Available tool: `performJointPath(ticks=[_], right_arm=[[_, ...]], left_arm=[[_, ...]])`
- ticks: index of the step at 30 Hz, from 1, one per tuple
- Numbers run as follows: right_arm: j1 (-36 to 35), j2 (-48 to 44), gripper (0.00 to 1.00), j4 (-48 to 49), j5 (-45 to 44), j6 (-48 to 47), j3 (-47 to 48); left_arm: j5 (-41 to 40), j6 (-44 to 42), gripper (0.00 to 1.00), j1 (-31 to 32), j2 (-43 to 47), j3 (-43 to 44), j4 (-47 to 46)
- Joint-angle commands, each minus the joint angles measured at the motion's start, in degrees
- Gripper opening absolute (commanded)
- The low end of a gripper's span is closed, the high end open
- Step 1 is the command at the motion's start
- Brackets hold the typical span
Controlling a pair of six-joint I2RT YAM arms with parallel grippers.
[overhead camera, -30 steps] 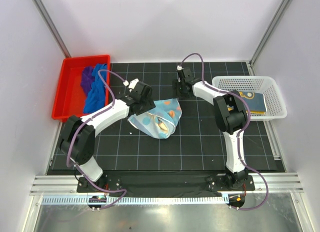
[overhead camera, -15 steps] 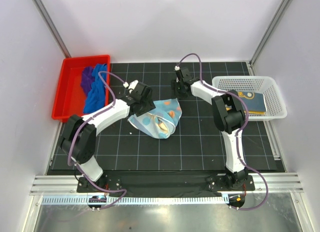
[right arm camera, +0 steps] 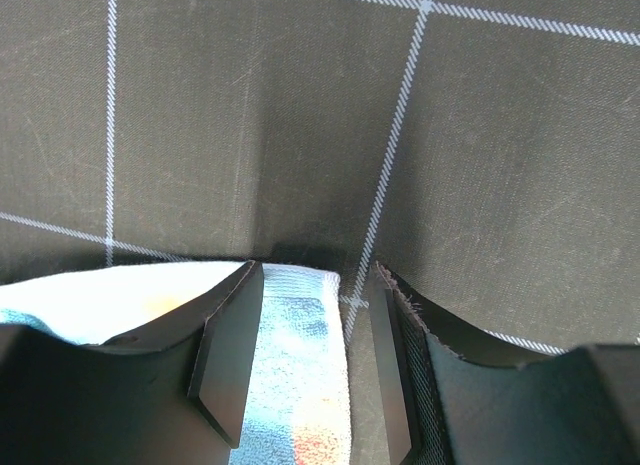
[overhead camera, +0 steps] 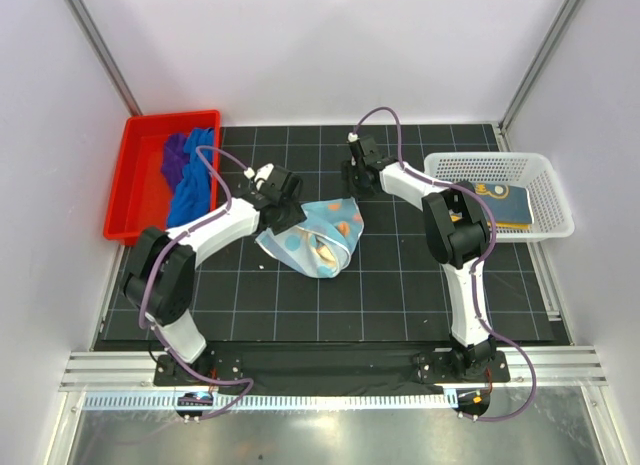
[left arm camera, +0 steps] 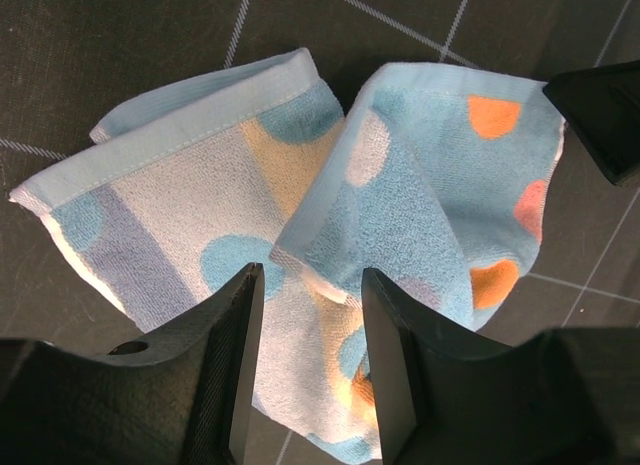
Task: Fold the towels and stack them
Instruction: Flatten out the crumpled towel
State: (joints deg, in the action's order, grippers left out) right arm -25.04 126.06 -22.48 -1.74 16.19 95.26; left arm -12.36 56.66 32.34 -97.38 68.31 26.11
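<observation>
Terry in pale blue with orange dots, the patterned towel (overhead camera: 318, 237) lies crumpled on the black tabletop (overhead camera: 400, 285) under the left end effector (left arm camera: 312, 295), whose jaws stand partly apart astride a fold, gripping nothing; at the cloth's far corner the right end effector (right arm camera: 313, 285) is likewise partly spread, that corner loose between its fingers (right arm camera: 228, 350). Beyond, left of the left end effector, a red tray (overhead camera: 130, 185) holds the blue towel (overhead camera: 195, 190) and the purple towel (overhead camera: 175, 157).

Bright, even light falls from above, and shadows on the bench (overhead camera: 400, 285) are soft. In the right wrist view the towel (right arm camera: 295, 325) glows too white.
</observation>
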Motion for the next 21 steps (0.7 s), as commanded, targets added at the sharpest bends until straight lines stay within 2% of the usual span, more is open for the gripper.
performJointPath(ticks=[1,5,10,17,20,21], right_arm=[[-0.4,-2.2,0.53,-0.8,-1.2,-0.7,0.9],[-0.4,-3.2,0.53,-0.4,-1.1,-0.6,0.3],[-0.4,-3.2,0.54,-0.7,-0.9,-0.7,0.3],[-0.4,-3.0,0.54,-0.5,-0.6,-0.5,0.0],[-0.5,-2.7,0.53,-0.8,-0.8,-0.5,0.4],[-0.5,-2.7,0.53,-0.8,-0.9,-0.5,0.4]], left_arm=[[0.3,0.0,0.47,-1.1,-0.7,-0.3,-0.4],[1.5,-0.8,0.45,-2.4,-1.5,0.1,-1.4],[2.7,-1.7,0.38,-3.4,-2.7,0.9,-1.9],[3.7,-2.3,0.32,-4.2,-3.4,1.6,-2.7],[4.5,-2.3,0.33,-4.2,-3.3,1.9,-2.8],[4.9,-2.4,0.38,-4.2,-3.2,2.0,-3.1]])
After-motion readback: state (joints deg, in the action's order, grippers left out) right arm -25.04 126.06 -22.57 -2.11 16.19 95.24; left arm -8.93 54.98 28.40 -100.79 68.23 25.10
